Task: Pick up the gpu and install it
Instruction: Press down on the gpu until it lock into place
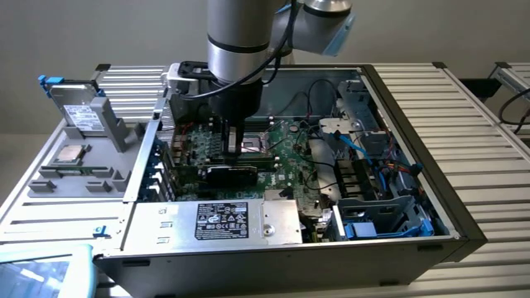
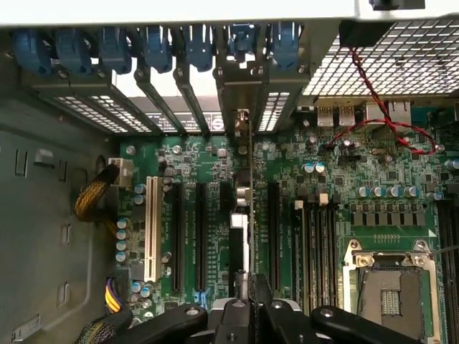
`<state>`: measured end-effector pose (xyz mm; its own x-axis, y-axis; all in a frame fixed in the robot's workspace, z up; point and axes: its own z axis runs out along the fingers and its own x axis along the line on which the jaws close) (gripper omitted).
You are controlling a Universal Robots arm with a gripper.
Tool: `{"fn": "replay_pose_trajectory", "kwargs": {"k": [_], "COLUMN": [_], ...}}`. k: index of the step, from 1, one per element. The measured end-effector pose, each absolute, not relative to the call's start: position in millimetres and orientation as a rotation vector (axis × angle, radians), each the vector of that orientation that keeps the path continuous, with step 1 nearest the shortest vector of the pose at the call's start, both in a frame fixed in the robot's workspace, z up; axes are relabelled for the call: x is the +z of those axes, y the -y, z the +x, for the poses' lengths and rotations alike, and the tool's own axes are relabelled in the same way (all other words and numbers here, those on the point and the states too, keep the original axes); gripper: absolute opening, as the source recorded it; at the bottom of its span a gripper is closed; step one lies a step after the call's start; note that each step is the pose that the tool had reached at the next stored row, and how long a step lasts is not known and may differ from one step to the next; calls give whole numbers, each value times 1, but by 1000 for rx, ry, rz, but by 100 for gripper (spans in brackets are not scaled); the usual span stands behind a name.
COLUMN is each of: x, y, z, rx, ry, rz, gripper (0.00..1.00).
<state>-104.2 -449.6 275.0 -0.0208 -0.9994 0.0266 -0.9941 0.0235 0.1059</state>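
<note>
Standing edge-on directly below the gripper (image 2: pixel 244 304), the gpu (image 2: pixel 242 236) is running as a thin line straight away from the fingertips toward the slot covers at the rear wall of the computer case (image 1: pixel 463 217). Its long axis is lying along the black expansion slots (image 2: pixel 201 236) on the green motherboard (image 2: pixel 373 179), with 1 empty slot on either side. The jaws are sitting pinched shut on the card's upper edge, so the card is hanging between them, not beside them. In the exterior view the arm (image 1: pixel 240 37) is pointing straight down into the open case, wrist vertical, with the black card (image 1: pixel 229 174) low over the board, just nearer the camera than the empty processor socket (image 1: pixel 248 144).
</note>
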Motion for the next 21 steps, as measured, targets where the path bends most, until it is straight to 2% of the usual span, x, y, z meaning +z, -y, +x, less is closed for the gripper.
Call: {"fn": "replay_pose_trajectory", "kwargs": {"k": [14,21], "x": [275,264], "y": [450,450], "z": [-93,-93], "rx": [-90,-88], "ry": [2177,2176], "rz": [2129,2129], "gripper": [12,12]}}
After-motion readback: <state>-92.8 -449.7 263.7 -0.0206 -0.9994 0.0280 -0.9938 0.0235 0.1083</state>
